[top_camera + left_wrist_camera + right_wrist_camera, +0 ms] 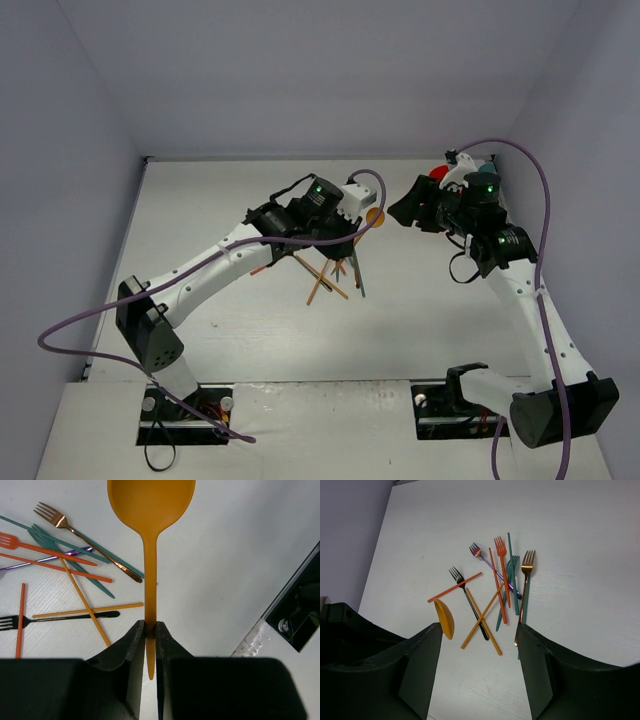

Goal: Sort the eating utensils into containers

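My left gripper (150,627) is shut on the handle of a yellow-orange spoon (150,510) and holds it above the table; its bowl shows in the top view (374,216) and edge-on in the right wrist view (445,619). The other utensils lie in a crossed pile (332,270) below it: a copper fork (56,519), an orange fork (12,541), a teal fork, two teal sticks, a purple fork (477,550), a black fork (15,621) and gold sticks (481,620). My right gripper (480,652) is open and empty, raised to the right of the pile (405,212). No orange holder shows.
A red object (438,173) and a teal object (487,172) sit at the back right, mostly hidden behind the right arm. The table edge with a black mount (295,615) lies to the right in the left wrist view. Purple walls enclose the table.
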Tool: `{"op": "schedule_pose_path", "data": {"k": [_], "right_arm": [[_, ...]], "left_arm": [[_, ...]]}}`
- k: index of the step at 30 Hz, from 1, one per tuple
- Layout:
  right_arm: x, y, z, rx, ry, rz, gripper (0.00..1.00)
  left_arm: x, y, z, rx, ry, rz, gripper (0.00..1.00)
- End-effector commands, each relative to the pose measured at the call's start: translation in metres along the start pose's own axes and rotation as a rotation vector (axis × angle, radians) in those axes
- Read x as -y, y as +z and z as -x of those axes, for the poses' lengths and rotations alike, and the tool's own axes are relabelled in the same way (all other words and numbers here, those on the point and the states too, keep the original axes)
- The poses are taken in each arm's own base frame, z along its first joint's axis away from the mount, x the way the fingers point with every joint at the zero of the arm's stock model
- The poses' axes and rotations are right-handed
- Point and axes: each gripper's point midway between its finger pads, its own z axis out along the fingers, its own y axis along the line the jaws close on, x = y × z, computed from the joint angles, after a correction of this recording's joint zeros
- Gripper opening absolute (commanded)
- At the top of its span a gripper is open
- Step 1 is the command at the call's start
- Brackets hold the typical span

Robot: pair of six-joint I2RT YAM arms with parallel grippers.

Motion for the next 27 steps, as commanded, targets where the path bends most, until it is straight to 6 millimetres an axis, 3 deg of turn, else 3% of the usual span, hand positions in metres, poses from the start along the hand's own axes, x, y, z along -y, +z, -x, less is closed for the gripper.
{"op": "schedule_pose_path", "data": {"k": [1, 11, 27], "right_arm": [[-0.033, -0.001, 0.023, 0.051, -0.062, 0.101, 0.58], [-0.046, 0.014, 0.004, -0.006, -0.093, 0.115, 0.52], [-0.033, 0.007, 0.013, 0.062, -0.154, 0.029, 0.06]], "left_arm": [[0.018, -0.03, 0.048, 0.161, 0.069, -0.04, 0.0], [0.028, -0.032, 0.056, 0.179, 0.092, -0.064, 0.0], [0.027, -0.026, 0.046, 0.146, 0.098, -0.058, 0.0]]}}
